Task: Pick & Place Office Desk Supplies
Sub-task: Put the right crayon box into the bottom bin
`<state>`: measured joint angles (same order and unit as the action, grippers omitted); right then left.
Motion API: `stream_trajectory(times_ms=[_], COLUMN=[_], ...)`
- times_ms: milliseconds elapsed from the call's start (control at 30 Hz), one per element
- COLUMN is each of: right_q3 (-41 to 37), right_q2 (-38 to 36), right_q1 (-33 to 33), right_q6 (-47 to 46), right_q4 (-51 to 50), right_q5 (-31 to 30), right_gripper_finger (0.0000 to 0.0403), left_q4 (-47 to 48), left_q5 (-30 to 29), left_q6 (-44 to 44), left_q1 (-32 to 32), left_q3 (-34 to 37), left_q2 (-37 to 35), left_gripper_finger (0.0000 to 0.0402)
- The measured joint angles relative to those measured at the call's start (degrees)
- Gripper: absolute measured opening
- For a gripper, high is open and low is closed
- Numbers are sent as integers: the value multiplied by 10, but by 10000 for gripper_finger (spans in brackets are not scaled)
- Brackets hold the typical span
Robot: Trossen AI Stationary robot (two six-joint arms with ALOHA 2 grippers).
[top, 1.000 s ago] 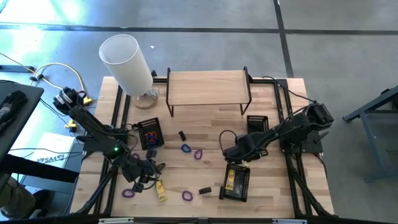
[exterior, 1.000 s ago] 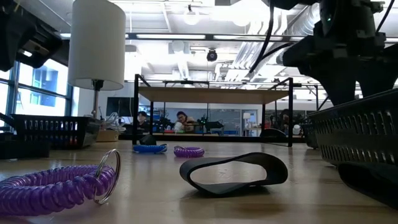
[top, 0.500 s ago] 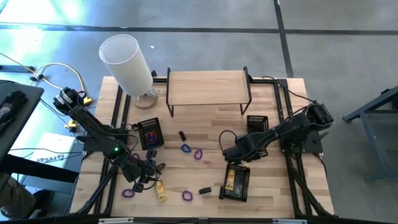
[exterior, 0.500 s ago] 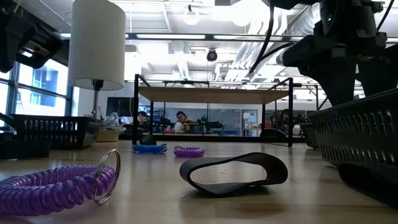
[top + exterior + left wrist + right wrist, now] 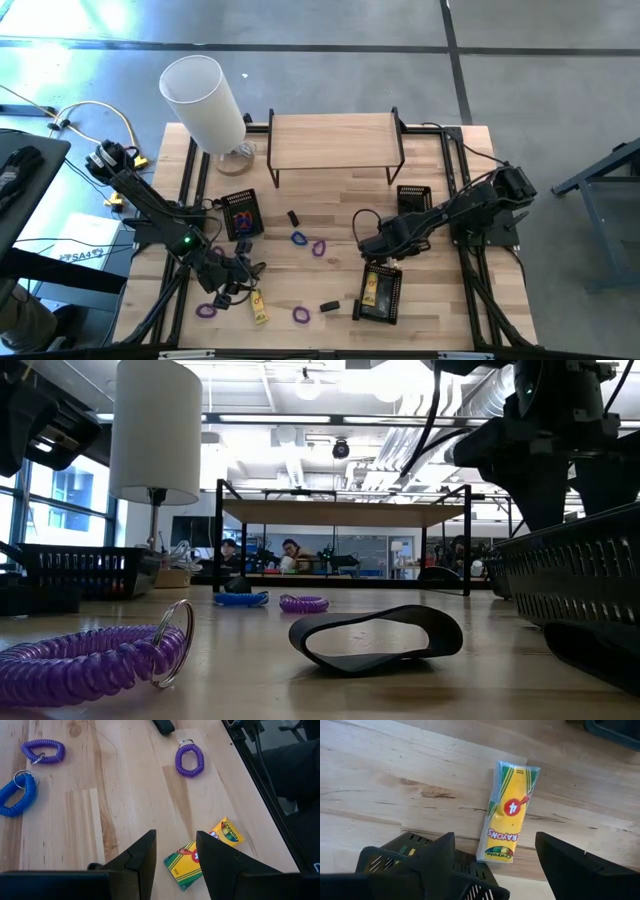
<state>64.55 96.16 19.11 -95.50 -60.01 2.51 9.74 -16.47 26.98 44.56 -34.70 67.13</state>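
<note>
Right gripper (image 5: 383, 262) hung just over the near-right black mesh tray (image 5: 381, 295), fingers (image 5: 572, 865) spread wide, nothing between them. Directly ahead of those fingers in the right wrist view lay a yellow crayon pack (image 5: 510, 818), flat on the wood: green chevron ends, a red "4" badge, clear wrapper, touching neither finger; its lower end sat just beside the tray's rim (image 5: 410, 851). In the high view a yellow pack showed at the tray (image 5: 372, 290); whether inside it or on the table I could not tell. Left gripper (image 5: 237, 274) was low at the table's front-left, fingers (image 5: 137, 860) partly apart and empty. Just ahead of its fingertips lay a second crayon pack (image 5: 202, 852), yellow with green stripes, tilted, flat on the table. Farther ahead of that gripper: a purple coil loop with key ring (image 5: 190, 759), another purple coil (image 5: 43, 751), a blue coil (image 5: 16, 795) beside it, and a small black block (image 5: 163, 726) at the far edge. Low view showed a purple coil (image 5: 90, 657) up close and a black band loop (image 5: 375, 637) mid-table. A second mesh tray (image 5: 241, 214) holding coloured loops sat beyond the left gripper, near the white cylinder (image 5: 202, 100).
</note>
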Motion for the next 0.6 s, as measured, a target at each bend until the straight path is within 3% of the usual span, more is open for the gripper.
stream_trajectory(times_ms=[233,600], right_q3=[0,-32], right_q2=[0,-1], right_q1=[0,-5], right_q6=[-1,-2], right_q4=[-35,3], right_q5=[-7,4], right_gripper_finger=[266,266], left_q4=[0,0], left_q5=[0,-1], left_q6=[0,0], left_q1=[0,0], left_q3=[0,0], left_q2=[0,0], left_gripper_finger=[134,134])
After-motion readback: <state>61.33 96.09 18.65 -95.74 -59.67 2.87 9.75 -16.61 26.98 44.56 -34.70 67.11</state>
